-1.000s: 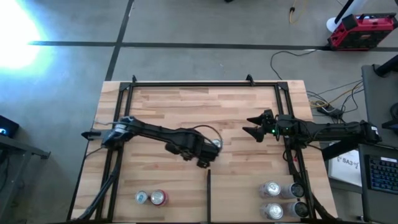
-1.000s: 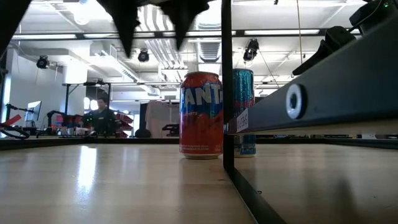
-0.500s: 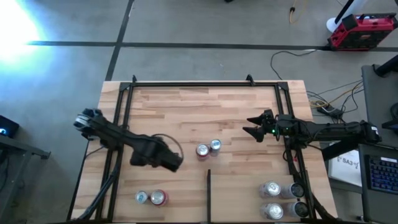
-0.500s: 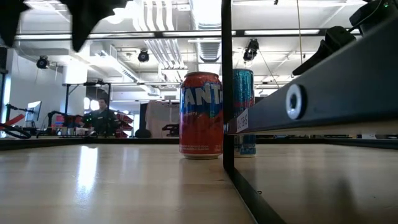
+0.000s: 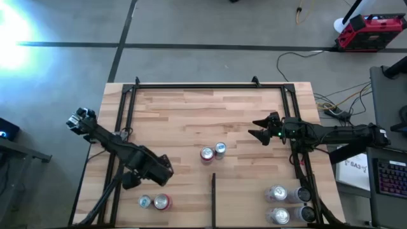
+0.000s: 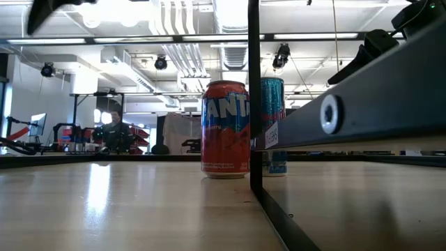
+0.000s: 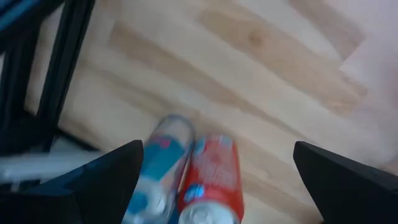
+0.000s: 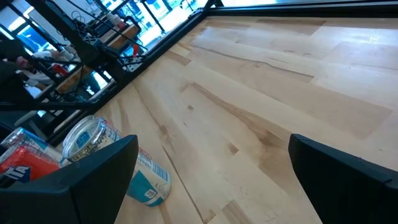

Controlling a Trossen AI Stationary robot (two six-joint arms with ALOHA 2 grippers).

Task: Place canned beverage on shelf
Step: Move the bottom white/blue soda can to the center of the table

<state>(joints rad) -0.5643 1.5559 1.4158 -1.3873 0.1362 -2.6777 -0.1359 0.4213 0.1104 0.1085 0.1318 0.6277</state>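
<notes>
1. Hovering at lower left of the high view, the left gripper (image 5: 160, 170) stands with jaws spread wide and empty, just above two cans: a silver-blue can (image 5: 145, 202) and a red can (image 5: 162, 202).
2. Right gripper (image 5: 257, 134), centre right, waits with jaws spread, empty.
3. Two cans already stand mid-shelf (image 5: 191, 108): a Fanta can (image 6: 225, 129) and a teal can (image 6: 274, 125), just beside the divider (image 5: 213, 197).
4. Advice: centre the jaws over one can only; the pair touch, so descend on the outer side to avoid tipping its neighbour.
5. Legible writing: "FANTA" in the low view; other labels unreadable.
</notes>
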